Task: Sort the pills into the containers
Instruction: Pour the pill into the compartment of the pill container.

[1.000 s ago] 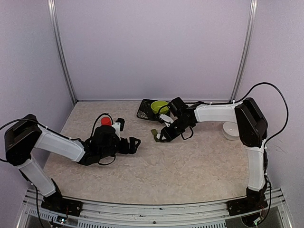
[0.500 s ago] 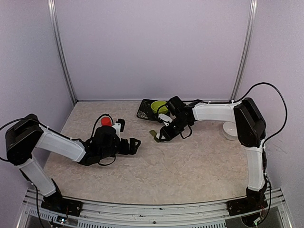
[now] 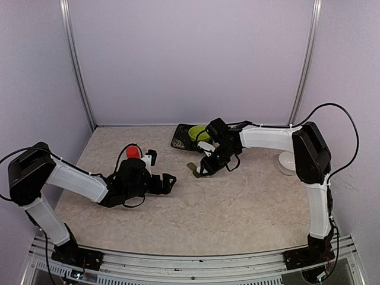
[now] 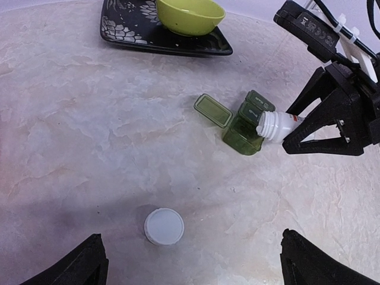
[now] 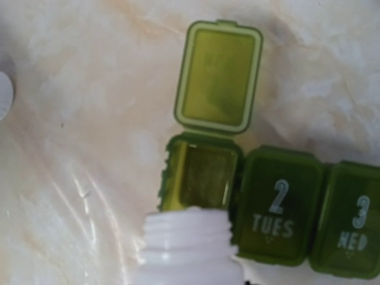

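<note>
**Table and its load**

You have one pale marbled table. Directly on it:
- a dark patterned tray, far middle
- the green containers, three joined in a row, near the tray, end lid open
- a round white cap, apart from them
- a white dish, right side

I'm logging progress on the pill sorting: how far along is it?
Done: the white cap lies off on the table, and the first compartment of the containers is open. In hand: the right gripper tips the white bottle over it; no pill shows inside yet. To do: the TUES lid and WED lid are shut.
</note>
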`<act>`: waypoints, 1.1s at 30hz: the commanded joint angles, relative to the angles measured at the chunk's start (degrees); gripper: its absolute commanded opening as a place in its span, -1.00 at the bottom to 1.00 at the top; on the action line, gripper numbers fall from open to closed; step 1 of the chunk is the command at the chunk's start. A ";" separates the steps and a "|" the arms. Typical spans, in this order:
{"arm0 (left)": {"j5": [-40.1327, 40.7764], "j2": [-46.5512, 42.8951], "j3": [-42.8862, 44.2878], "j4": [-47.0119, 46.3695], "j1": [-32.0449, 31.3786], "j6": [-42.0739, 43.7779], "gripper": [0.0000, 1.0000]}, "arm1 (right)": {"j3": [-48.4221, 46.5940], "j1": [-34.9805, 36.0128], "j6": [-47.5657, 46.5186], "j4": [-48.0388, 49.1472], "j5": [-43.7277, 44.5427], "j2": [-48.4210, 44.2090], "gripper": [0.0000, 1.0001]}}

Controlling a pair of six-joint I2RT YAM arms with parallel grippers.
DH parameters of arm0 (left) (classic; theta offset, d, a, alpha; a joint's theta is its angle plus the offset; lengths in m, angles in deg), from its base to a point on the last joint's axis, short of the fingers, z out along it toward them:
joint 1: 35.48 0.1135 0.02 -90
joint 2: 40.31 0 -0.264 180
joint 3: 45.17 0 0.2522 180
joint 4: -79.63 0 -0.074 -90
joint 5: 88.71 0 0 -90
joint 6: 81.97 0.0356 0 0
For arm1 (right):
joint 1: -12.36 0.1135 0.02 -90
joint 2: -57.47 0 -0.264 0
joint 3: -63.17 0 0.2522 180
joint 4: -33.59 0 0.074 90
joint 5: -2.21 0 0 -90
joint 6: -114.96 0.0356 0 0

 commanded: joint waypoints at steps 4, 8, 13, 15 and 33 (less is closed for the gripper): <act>-0.72 0.90 0.48 -1.82 0.26 -0.51 0.98 | -2.87 0.75 -0.83 -3.41 0.75 2.25 -1.00; -0.75 1.05 0.13 -2.40 0.21 -0.73 0.98 | -3.90 0.86 -0.81 -4.47 1.27 3.04 -1.00; -0.78 1.42 -0.04 -2.80 0.02 -0.91 0.97 | -5.00 1.27 -0.88 -5.71 1.79 4.16 -1.00; -0.68 1.51 -0.13 -2.97 -0.01 -1.01 0.98 | -5.73 1.49 -0.79 -6.58 2.38 4.49 -1.00; -0.84 2.04 -1.23 -4.65 -0.19 -1.65 0.98 | -8.70 1.80 -0.60 -9.77 3.48 5.01 -1.00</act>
